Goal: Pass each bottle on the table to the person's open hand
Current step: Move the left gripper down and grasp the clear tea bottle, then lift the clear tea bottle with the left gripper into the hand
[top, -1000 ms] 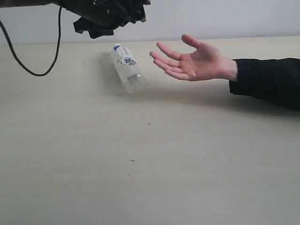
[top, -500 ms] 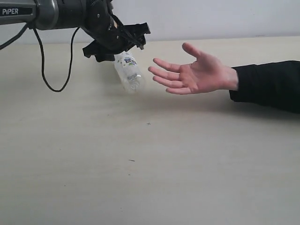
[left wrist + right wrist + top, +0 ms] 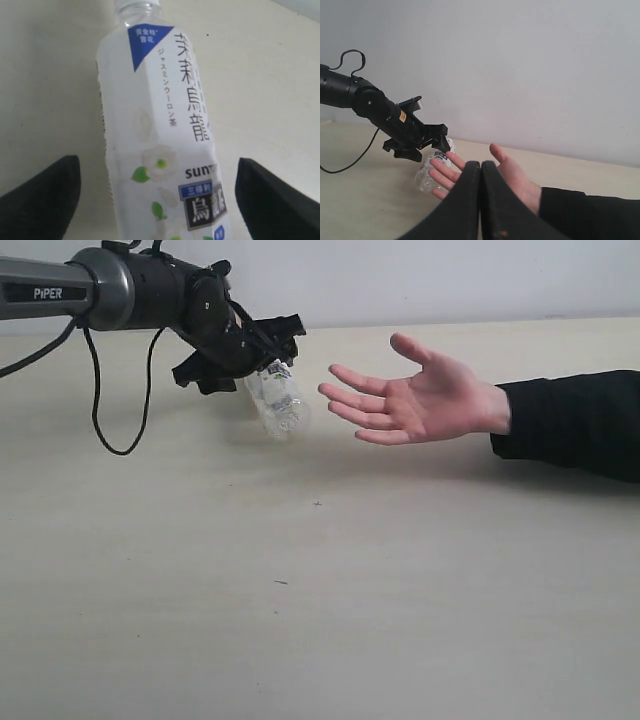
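Straddling 1 small clear plastic bottle (image 3: 280,408) with a white label, the black left gripper (image 3: 250,350) is hanging low over the far left part of the pale cream wood-grain table (image 3: 320,620). It is sitting at the end of a black and silver arm (image 3: 90,290) lettered PiPER, with a thin black cable (image 3: 100,430) looping down beneath it. The bottle appears to be lying on the table, slanting toward the camera, its far end hidden under the gripper. Just to its right a bare open hand (image 3: 425,400) is waiting palm up, fingers spread toward the bottle but not touching it, with a black sleeve (image 3: 575,420) covering the wrist.

The exterior view is not showing how the jaws stand. The left wrist view is settling that: the 2 black fingers (image 3: 40,200) are standing wide apart, 1 on each side of the bottle (image 3: 160,125), with bare table showing between each finger and the label, so nothing is being gripped. Only this view is making the label readable: a blue triangle, dark Japanese lettering and small white flowers with green leaves.

The right wrist view alone is showing the black right gripper (image 3: 481,167), its 2 fingers pressed together and holding nothing. Beyond them it is showing the hand (image 3: 507,175), the bottle (image 3: 427,177) and a plain white wall (image 3: 530,65)
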Robot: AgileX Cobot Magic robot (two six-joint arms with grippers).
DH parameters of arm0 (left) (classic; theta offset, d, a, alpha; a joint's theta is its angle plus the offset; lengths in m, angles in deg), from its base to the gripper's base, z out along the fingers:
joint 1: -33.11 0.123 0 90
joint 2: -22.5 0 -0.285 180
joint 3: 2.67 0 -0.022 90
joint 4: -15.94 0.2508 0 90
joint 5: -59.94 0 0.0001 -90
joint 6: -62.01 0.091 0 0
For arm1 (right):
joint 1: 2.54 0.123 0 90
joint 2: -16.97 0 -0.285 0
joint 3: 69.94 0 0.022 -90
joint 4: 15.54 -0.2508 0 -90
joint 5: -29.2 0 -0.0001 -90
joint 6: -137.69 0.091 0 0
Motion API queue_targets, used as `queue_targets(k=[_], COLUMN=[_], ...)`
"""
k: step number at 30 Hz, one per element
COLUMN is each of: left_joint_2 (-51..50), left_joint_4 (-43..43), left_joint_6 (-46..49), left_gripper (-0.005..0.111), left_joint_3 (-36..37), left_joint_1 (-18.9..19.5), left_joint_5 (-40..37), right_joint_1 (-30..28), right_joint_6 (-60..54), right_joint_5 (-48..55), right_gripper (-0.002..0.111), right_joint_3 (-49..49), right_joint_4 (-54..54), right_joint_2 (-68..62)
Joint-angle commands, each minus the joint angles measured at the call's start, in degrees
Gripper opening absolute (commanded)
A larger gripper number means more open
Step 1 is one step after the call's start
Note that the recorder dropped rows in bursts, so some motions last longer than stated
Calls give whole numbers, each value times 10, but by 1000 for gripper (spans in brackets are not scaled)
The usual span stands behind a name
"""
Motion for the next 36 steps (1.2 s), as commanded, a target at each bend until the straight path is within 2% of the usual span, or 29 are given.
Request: queue_targets(k=[1, 16, 18, 19, 20, 21, 22, 23, 26, 29, 32, 36], left_joint_2=[-1, -27, -27, -27, -26, -21, -12, -1, 55, 121, 158, 176], left_joint_4=[-3, 7, 11, 11, 11, 13, 13, 14, 14, 13, 13, 13], left_joint_6=[-4, 13, 27, 27, 27, 27, 29, 43, 73, 69, 69, 52], left_gripper=[81, 81, 72, 56, 48, 26, 9, 1, 0, 0, 0, 0], left_joint_3=[-6, -7, -7, -7, -7, -7, -7, -7, -7, -7, -7, -6], left_joint_1=[0, 0, 0, 0, 0, 0, 0, 0, 0, -3, -31, -82], left_joint_5=[8, 19, 25, 29, 29, 29, 19, 7, -21, -81, -117, -121], right_joint_1=[-2, -2, -2, -2, -2, -2, -2, -2, -2, -2, -2, -2], right_joint_6=[0, 0, 0, 0, 0, 0, 0, 0, 0, 0, 0, 0], right_joint_5=[-2, -2, -2, -2, -2, -2, -2, -2, -2, -2, -2, -2], right_gripper=[0, 0, 0, 0, 0, 0, 0, 0, 0, 0, 0, 0], right_joint_3=[-3, -3, -3, -3, -3, -3, -3, -3, -3, -3, -3, -3], right_joint_4=[2, 2, 2, 2, 2, 2, 2, 2, 1, 1, 1, 1], right_joint_2=[3, 3, 3, 3, 3, 3, 3, 3, 3, 3, 3, 3])
